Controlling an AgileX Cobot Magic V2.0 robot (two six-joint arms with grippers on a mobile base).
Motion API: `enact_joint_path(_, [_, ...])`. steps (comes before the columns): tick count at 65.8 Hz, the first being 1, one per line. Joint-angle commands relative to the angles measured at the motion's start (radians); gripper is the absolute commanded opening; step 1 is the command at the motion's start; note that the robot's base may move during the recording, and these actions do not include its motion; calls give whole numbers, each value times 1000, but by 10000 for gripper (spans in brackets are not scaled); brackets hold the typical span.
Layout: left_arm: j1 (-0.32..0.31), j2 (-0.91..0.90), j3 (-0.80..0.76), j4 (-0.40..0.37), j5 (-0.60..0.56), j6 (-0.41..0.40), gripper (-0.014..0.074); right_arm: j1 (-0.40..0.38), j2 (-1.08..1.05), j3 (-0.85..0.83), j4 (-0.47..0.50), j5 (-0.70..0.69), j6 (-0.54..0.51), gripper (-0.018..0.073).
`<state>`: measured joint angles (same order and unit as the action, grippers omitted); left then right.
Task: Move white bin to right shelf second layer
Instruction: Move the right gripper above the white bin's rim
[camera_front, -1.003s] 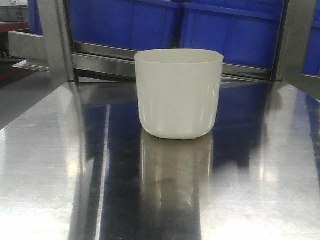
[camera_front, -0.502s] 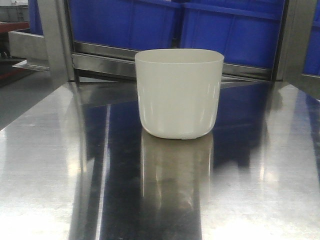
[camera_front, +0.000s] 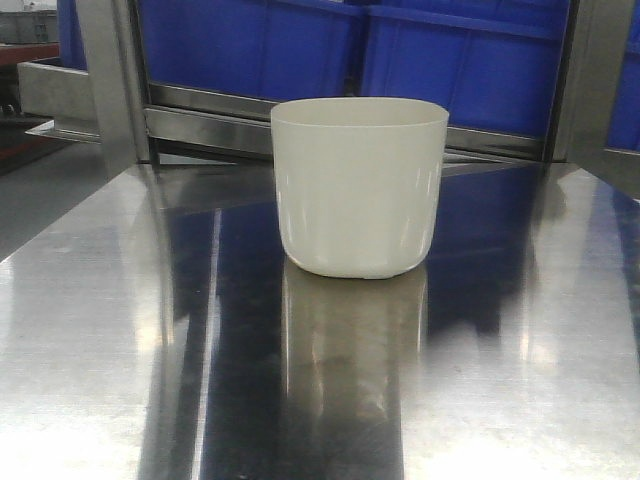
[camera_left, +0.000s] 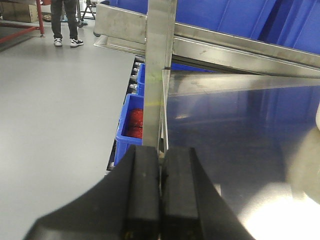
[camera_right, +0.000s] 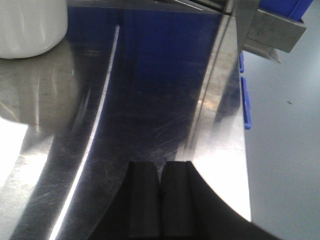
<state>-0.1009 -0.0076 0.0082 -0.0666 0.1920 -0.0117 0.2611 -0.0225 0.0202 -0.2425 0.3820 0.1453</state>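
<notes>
Left hand: two black padded fingers pressed flat together, nothing between them. Closed, empty.
Right hand: likewise, black fingers shut against each other, empty. Both hands sit low over the surface, well apart from the bin.

Glossy cream-white rounded-square plastic bin: upright, open top, walls plain and tapering slightly to the base. It stands free on the shiny stainless-steel surface, toward the far middle in the front view, with nothing touching it. Its reflection runs down the steel toward the camera. The right wrist view catches only its lower part, top left; the left wrist view shows just a pale sliver at the right edge.

Behind the bin: horizontal steel rail running across. It does not touch the bin. Above the rail, large blue plastic crates stand side by side. An upright steel post rises at the far left of the surface.

Left wrist view: the hand lines up with that post at the surface's left edge. Beyond lies grey floor, and a small blue plastic tray with red contents sits below surface level. Far off, top left, are a person's legs in dark trousers and white sneakers.

Right wrist view: the hand is near the surface's right edge, with grey floor past it.
</notes>
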Motion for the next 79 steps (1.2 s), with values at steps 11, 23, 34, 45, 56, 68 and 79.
enact_joint_path(11, [-3, -21, 27, -2, -89, -10, 85, -5, -7, 11, -37, -175, -5, 57])
enact_joint_path(23, [-3, -21, 27, -2, -89, -10, 85, -5, -7, 11, -30, -256, -3, 57])
enact_joint_path(34, [-3, -21, 27, -2, -89, -10, 85, -5, -7, 11, -7, -362, -3, 57])
enact_joint_path(45, [-3, -21, 27, -2, -89, -10, 85, -5, -7, 11, -7, -405, -3, 57])
enact_joint_path(56, [-3, -21, 27, -2, -89, -10, 85, -5, 45, -18, 39, -432, -2, 57])
enact_joint_path(68, [-3, -21, 27, -2, -89, -10, 85, -5, 272, -169, 59, -407, -2, 57])
enact_joint_path(79, [-3, -21, 27, -2, -89, -10, 85, -5, 487, -380, 59, -405, -2, 57])
